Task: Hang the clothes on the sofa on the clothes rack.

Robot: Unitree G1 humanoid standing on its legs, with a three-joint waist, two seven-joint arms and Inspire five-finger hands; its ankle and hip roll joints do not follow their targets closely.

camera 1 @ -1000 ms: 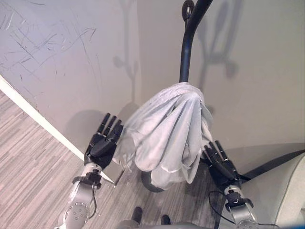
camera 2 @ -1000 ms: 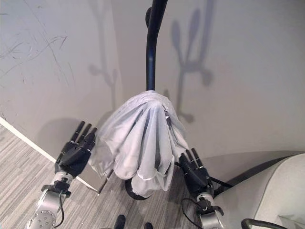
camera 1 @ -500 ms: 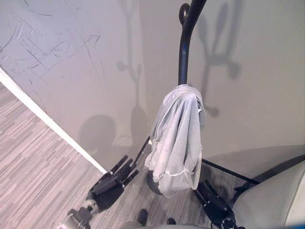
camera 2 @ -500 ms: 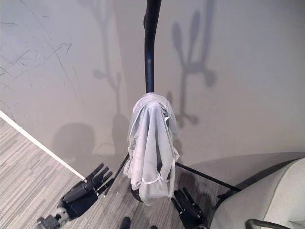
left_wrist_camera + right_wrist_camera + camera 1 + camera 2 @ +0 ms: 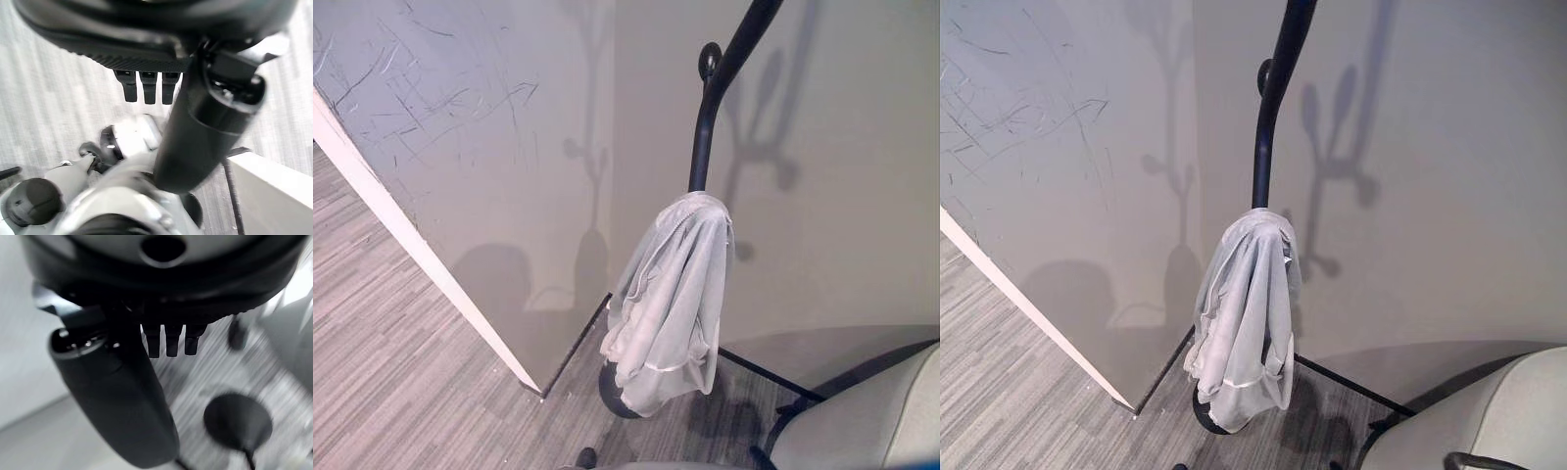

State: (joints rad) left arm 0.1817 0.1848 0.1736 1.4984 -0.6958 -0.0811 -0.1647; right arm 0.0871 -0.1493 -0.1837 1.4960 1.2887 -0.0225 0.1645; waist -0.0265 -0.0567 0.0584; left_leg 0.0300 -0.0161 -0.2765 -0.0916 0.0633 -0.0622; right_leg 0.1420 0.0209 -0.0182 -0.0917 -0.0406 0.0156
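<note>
Now your garment (image 5: 668, 294) hangs on the clothes rack (image 5: 709, 117), both your left hand (image 5: 146, 90) and right hand (image 5: 168, 342) below it with straight, empty fingers, so check the sofa (image 5: 862, 421) next.

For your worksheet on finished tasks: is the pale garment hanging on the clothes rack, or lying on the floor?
Hanging. The pale garment drapes bunched from the black clothes rack, its hem above the grey floor.

Scratched grey wall (image 5: 460, 108) fills the upper left, meeting a plain wall (image 5: 842, 196) at a corner. Striped grey floor (image 5: 401, 382) lower left; grey sofa (image 5: 871, 421) lower right.
</note>
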